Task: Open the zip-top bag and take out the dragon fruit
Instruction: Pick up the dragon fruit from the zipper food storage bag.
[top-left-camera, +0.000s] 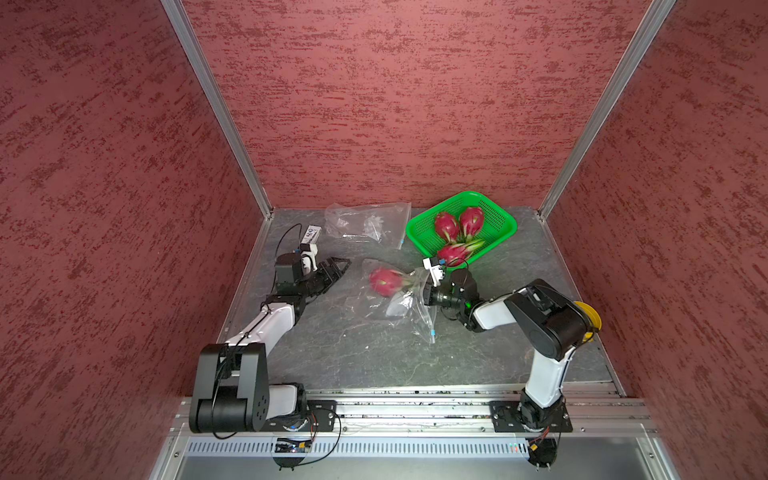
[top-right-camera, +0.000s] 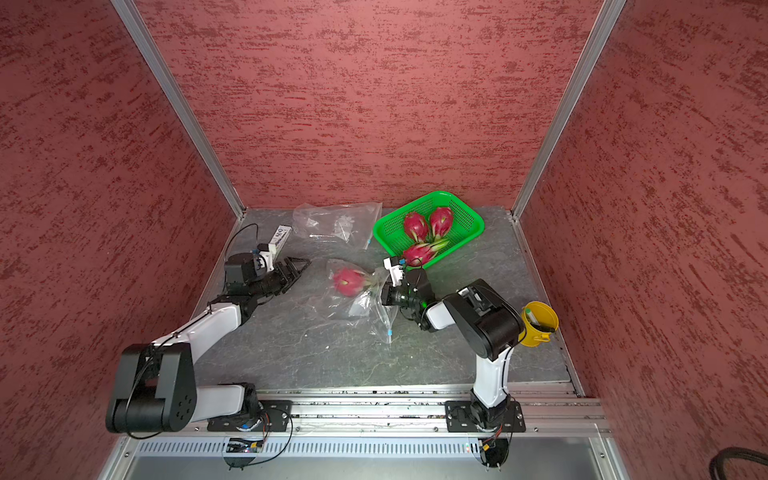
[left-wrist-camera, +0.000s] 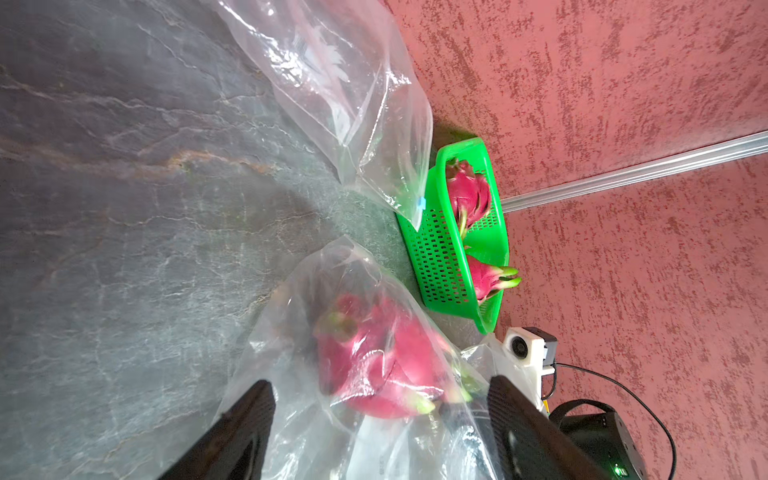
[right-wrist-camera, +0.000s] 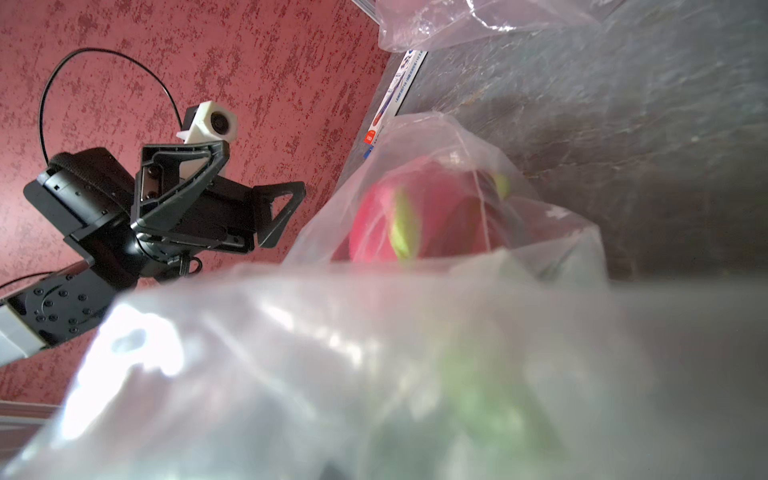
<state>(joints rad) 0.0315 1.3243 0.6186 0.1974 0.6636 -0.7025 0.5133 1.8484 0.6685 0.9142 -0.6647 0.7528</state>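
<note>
A clear zip-top bag (top-left-camera: 401, 309) (top-right-camera: 361, 305) lies mid-table with one magenta dragon fruit (top-left-camera: 385, 281) (top-right-camera: 349, 281) inside, its image blurred. My right gripper (top-left-camera: 424, 291) (top-right-camera: 384, 291) is at the bag's right edge, shut on bunched plastic; in the right wrist view the bag (right-wrist-camera: 291, 353) covers the jaws. The bag's blue slider (top-left-camera: 432, 332) hangs at the near end. My left gripper (top-left-camera: 338, 267) (top-right-camera: 297, 266) stands open just left of the bag, touching nothing. In the left wrist view the open left gripper (left-wrist-camera: 379, 384) frames the bagged dragon fruit (left-wrist-camera: 374, 365).
A green mesh basket (top-left-camera: 457, 197) (top-right-camera: 428, 195) at the back right holds three dragon fruits (top-left-camera: 446, 224). An empty clear bag (top-left-camera: 365, 222) lies at the back, a small printed box (top-left-camera: 311, 235) at the back left, a yellow cup (top-right-camera: 538, 322) by the right arm.
</note>
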